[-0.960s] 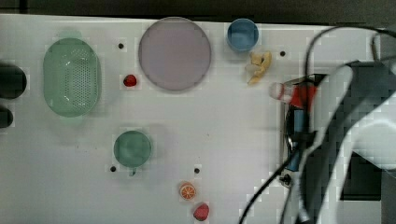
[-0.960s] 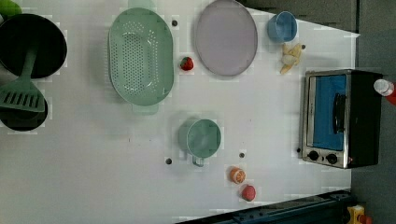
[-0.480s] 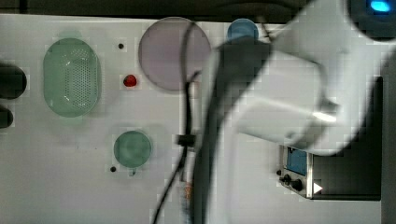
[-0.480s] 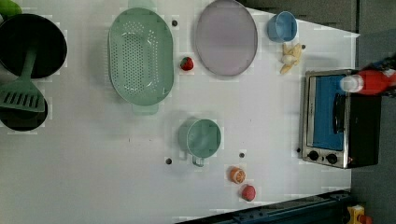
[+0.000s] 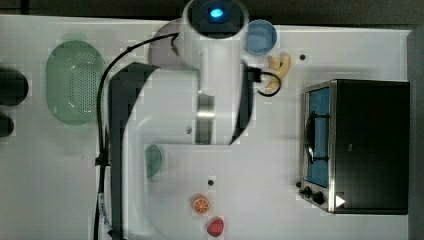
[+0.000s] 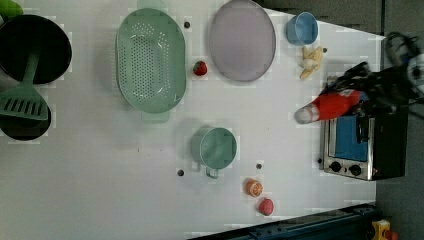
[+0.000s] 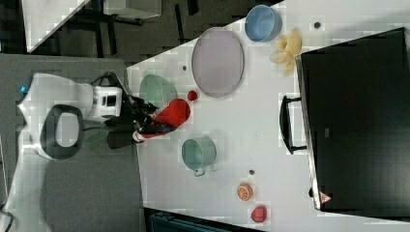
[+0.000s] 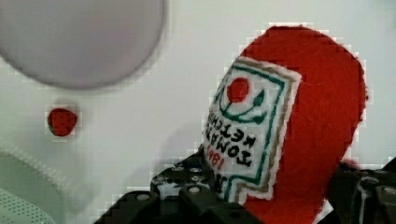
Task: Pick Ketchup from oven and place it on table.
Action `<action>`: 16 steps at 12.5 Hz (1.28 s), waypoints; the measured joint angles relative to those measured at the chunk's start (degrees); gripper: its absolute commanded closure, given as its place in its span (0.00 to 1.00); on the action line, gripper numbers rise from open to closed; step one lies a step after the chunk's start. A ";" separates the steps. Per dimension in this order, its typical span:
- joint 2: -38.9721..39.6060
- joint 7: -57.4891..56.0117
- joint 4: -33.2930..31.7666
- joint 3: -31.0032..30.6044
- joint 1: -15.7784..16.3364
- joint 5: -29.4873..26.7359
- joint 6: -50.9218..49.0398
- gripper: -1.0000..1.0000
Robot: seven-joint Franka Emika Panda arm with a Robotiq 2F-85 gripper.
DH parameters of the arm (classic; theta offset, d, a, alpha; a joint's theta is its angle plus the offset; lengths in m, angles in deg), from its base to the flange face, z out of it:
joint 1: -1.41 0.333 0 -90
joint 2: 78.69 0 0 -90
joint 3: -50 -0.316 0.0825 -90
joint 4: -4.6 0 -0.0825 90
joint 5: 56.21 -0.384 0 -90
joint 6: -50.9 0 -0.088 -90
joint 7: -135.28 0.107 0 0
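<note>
Ketchup (image 8: 299, 135) is out of the oven (image 5: 367, 145), clamped in the tool (image 8: 275, 196) above the table (image 6: 100, 190); only setting it down remains.

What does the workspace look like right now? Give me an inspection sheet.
Surface: white table, small dark holes, no spills seen.
Job's things: ketchup held in the air above the table; oven at the top view's right edge.
Clutter: green colander, grey plate, blue cup, green mug, strawberry, banana peel, orange slice, black pans, spatula.
Grippers: gripper closed on the ketchup.
Cables: black cable runs along the arm.
Surroundings: dark floor.
</note>
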 measured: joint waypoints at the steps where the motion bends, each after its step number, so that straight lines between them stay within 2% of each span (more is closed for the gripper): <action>1: 0.02 2.35 -2.24 -0.50 0.48 0.07 2.08 0.38; 4: -0.10 6.31 -10.91 -0.01 1.15 1.02 12.20 0.38; 8: 2.32 6.78 -21.60 1.78 -0.20 2.05 23.42 0.38; 10: 5.96 7.22 -23.72 2.42 -1.45 2.63 31.70 0.38; 11: 7.82 7.52 -24.62 2.13 -2.15 2.63 34.58 0.35; 14: 14.37 7.82 -25.29 2.39 -1.83 1.93 37.40 0.03; 16: 16.00 8.01 -26.75 2.41 -1.02 1.37 39.42 0.00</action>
